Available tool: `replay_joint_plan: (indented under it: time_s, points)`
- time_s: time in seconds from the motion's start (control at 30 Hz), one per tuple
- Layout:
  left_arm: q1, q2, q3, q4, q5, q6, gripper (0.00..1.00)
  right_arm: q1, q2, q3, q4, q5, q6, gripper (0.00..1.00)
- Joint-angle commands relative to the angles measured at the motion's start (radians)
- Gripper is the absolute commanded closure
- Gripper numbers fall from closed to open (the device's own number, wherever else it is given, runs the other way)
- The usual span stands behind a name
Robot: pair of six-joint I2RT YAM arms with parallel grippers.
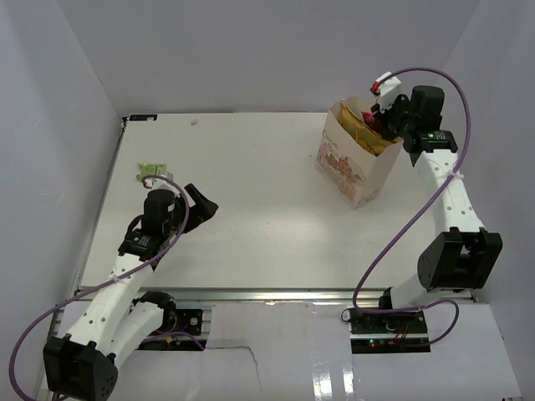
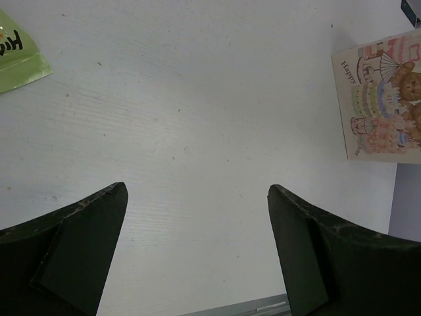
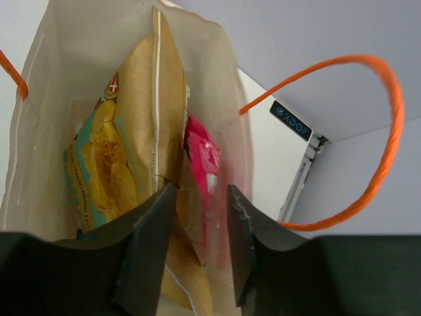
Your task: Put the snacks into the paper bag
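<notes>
The cream paper bag stands upright at the back right, and its printed side also shows in the left wrist view. My right gripper hangs over the bag's mouth. In the right wrist view the gripper has its jaws a little apart, clamping nothing. Below it inside the bag are the tan-gold chip bag and a pink packet. A green packet lies on the table at the left and shows in the left wrist view. My left gripper is open and empty just right of the green packet.
White walls enclose the table on the left, back and right. An orange loop handle arcs beside my right gripper. A metal rail runs along the table's near edge. Purple cables loop off both arms.
</notes>
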Motion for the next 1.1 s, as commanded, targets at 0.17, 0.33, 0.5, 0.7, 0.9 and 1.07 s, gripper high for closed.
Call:
replay_joint_plan:
  time_s: [0.17, 0.33, 0.5, 0.7, 0.9, 1.07]
  points:
    - [0.008, 0.089, 0.061, -0.097, -0.142, -0.106, 0.02, 0.003, -0.095, 0.027, 0.006, -0.067, -0.021, 0.35]
    - [0.013, 0.204, 0.163, -0.224, -0.275, -0.153, 0.07, 0.003, -0.162, 0.153, -0.074, -0.195, 0.042, 0.31]
    - [0.045, 0.431, 0.274, -0.351, -0.377, -0.135, 0.09, 0.003, -0.218, 0.151, -0.135, -0.368, 0.023, 0.24]
    - [0.16, 0.632, 0.39, -0.284, -0.397, 0.068, 0.04, 0.003, -0.282, 0.028, -0.161, -0.474, 0.023, 0.24]
    - [0.187, 0.764, 0.52, -0.244, -0.375, 0.308, 0.03, 0.003, -0.302, -0.009, -0.195, -0.549, 0.039, 0.24]
    - [0.2, 0.85, 0.56, -0.215, -0.333, 0.4, 0.12, 0.005, -0.3, -0.047, -0.206, -0.609, 0.07, 0.24]
